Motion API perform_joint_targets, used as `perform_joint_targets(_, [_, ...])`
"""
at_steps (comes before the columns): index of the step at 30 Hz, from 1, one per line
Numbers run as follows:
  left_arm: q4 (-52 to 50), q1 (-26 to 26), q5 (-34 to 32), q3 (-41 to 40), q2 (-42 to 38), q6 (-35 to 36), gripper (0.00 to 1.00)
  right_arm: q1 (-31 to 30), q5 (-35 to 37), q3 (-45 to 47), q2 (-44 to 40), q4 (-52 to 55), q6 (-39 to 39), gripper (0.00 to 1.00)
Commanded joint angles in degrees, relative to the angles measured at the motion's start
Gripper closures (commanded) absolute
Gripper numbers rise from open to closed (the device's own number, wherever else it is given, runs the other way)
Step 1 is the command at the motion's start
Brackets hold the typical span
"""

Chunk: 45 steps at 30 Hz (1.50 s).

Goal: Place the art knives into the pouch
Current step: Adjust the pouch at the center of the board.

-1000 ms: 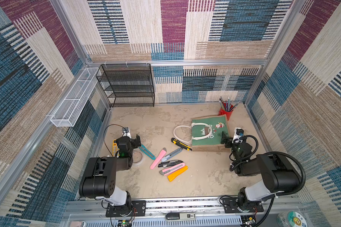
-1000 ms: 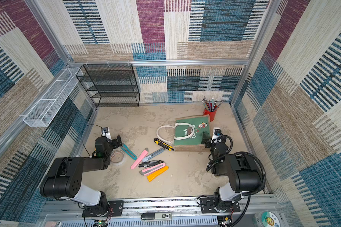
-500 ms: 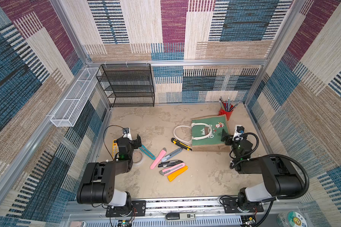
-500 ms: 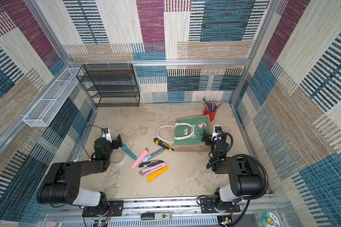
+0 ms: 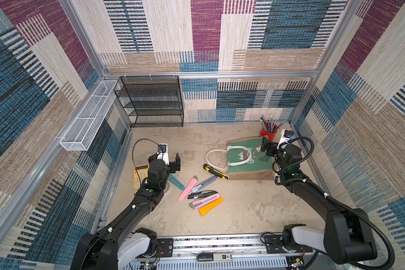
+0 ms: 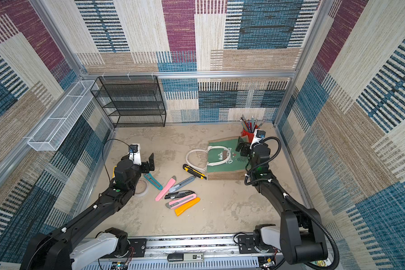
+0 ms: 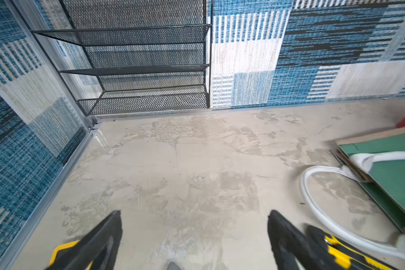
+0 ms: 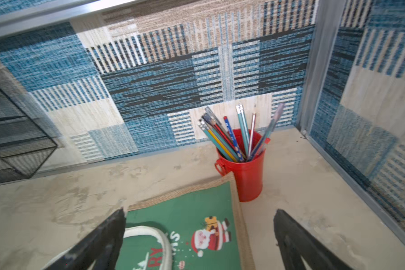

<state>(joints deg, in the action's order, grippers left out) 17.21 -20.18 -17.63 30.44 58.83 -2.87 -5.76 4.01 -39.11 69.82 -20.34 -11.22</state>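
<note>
While both arms hang empty with jaws wide, you are at the approach step. In a top view the pouch (image 5: 248, 159) lies flat near the worktop's right edge, the left gripper (image 5: 172, 163) near the knives (image 5: 202, 191). The left wrist view shows nothing held. The right wrist view shows the right gripper (image 8: 198, 240) above the pouch; choose one knife next.

pouch (image 5: 246, 159): green Christmas print, tan edge, white handles | pencil cup (image 5: 267, 133): red | shelf rack (image 5: 150, 102): black mesh | walls (image 5: 206, 35): blue, maroon, beige striped patches
</note>
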Motion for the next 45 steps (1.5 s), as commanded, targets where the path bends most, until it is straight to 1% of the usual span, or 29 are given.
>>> perform_joint_targets(1, [-12.7,-2.3,0.8,-0.1,-3.4,-6.1,0.04,-0.9,-4.7,-3.6,-1.5,19.6,-3.1,0.01])
perform_joint_targets(3, [-16.1,-3.2,2.7,-0.5,-6.0,-8.8,0.05,-1.5,-6.3,-5.4,-2.2,25.4,-3.2,0.02])
perform_joint_targets(7, [-21.0,-3.6,10.5,-0.9,-10.0,-14.0,0.07,-3.9,-11.0,-7.2,-2.7,33.4,-3.6,0.09])
perform_joint_targets(10, [-23.8,-3.8,15.0,-0.6,-11.0,-16.7,0.08,-7.1,-11.7,-8.0,-1.7,36.7,-3.9,0.13])
perform_joint_targets(12, [-25.6,-3.8,16.8,-0.6,-11.3,-18.1,0.08,-9.3,-10.9,-9.1,0.1,38.4,-4.2,0.15])
perform_joint_targets(18, [-27.0,-4.0,21.8,-0.6,-12.2,-20.5,0.09,-13.0,-10.8,-13.9,6.9,39.7,-5.0,0.23])
perform_joint_targets(20, [-27.1,-4.0,22.4,-0.7,-12.0,-20.9,0.09,-14.4,-8.7,-16.1,9.2,40.1,-4.8,0.26])
perform_joint_targets(22, [-27.1,-4.1,22.5,-0.9,-11.7,-21.3,0.09,-16.4,-4.5,-19.4,12.4,42.4,-4.4,0.30])
perform_joint_targets(24, [-27.0,-4.1,22.6,-0.9,-11.1,-21.4,0.13,-18.6,-1.0,-23.8,16.4,45.1,-3.4,0.31])
perform_joint_targets(26, [-26.9,-4.1,23.0,-0.9,-10.6,-21.3,0.13,-19.6,0.0,-27.2,19.9,46.8,-2.6,0.33])
perform_joint_targets(28, [-26.9,-4.1,23.3,-1.0,-10.4,-21.2,0.12,-20.5,2.8,-30.4,23.2,48.7,-2.2,0.37])
perform_joint_targets(30, [-26.7,-4.1,23.3,-1.2,-10.6,-21.0,0.12,-21.7,6.2,-33.3,26.4,50.4,-1.9,0.37])
perform_joint_targets(33, [-26.2,-4.1,23.0,-2.0,-11.1,-20.8,0.12,-23.4,9.3,-37.7,30.8,52.3,-1.5,0.36])
perform_joint_targets(36, [-25.6,-4.1,23.1,-2.5,-11.0,-20.7,0.11,-25.0,10.4,-42.4,35.9,55.2,-0.8,0.35])
perform_joint_targets(39, [-25.6,-4.1,23.5,-2.6,-11.0,-20.7,0.10,-26.5,13.0,-47.4,41.4,58.7,-0.4,0.35])
perform_joint_targets(43, [-25.4,-4.1,24.0,-3.0,-11.4,-20.7,0.10,-28.6,19.9,-54.6,47.8,63.6,-0.6,0.36])
perform_joint_targets(45, [-25.2,-4.1,24.1,-3.6,-11.8,-20.9,0.10,-29.0,21.9,-57.6,50.4,65.6,-0.7,0.37])
